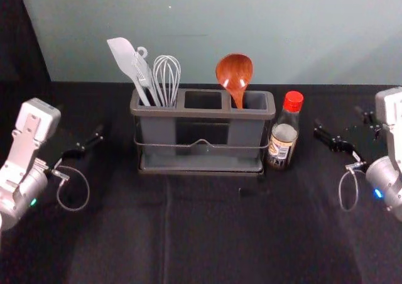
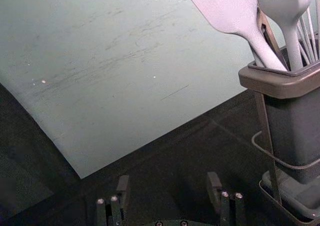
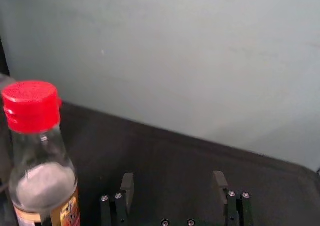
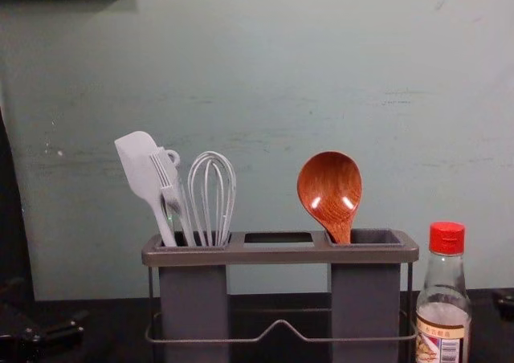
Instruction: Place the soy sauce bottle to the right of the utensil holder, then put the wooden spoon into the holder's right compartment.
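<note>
The right gripper (image 1: pixel 338 118) is spread; to its left stands the clear, red-capped soy sauce bottle (image 1: pixel 284 137), just beside the utensil holder (image 1: pixel 201 114), whose right compartment holds the glossy reddish-brown wooden spoon (image 1: pixel 234 72), bowl up. Left of the holder, the left gripper (image 1: pixel 79 121) is spread.

The grained spoon (image 4: pixel 329 188) is reddish brown, the bottle cap (image 4: pixel 446 238) red. Spatula (image 1: pixel 122 56) and whisk (image 1: pixel 166 64) are pale grey, the holder (image 1: pixel 201 114) darker.
</note>
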Tool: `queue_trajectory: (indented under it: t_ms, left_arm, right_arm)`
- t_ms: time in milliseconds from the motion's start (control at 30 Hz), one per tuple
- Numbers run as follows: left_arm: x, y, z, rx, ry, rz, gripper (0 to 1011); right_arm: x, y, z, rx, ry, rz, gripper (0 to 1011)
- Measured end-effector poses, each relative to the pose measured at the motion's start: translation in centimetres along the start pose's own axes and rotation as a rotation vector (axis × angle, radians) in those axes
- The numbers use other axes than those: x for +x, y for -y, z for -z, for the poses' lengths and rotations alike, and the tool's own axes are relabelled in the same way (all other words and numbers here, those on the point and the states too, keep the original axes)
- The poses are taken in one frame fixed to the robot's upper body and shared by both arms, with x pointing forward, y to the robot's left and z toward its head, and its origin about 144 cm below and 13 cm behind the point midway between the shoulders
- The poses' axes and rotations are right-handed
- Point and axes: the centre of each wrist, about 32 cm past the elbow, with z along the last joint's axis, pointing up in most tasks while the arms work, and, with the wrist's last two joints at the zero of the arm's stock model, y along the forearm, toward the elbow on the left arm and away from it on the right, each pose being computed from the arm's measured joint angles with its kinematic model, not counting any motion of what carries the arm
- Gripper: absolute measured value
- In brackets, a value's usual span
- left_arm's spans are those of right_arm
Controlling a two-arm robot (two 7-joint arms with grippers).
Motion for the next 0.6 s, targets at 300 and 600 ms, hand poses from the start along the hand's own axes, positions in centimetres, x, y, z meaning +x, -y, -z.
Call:
queue_trajectory:
  t_ms: [300, 600]
  left_arm:
    - [0.0, 0.0, 0.0, 0.0, 0.0, 0.0, 1000]
    - [0.0, 0.0, 0.0, 0.0, 0.0, 0.0, 1000]
  right_arm:
    - [-0.4, -0.1, 2.2, 0.11, -0.004, -0.01, 1003]
    - [-0.5, -0.1, 2.3, 0.11, 0.004, -0.02, 1003]
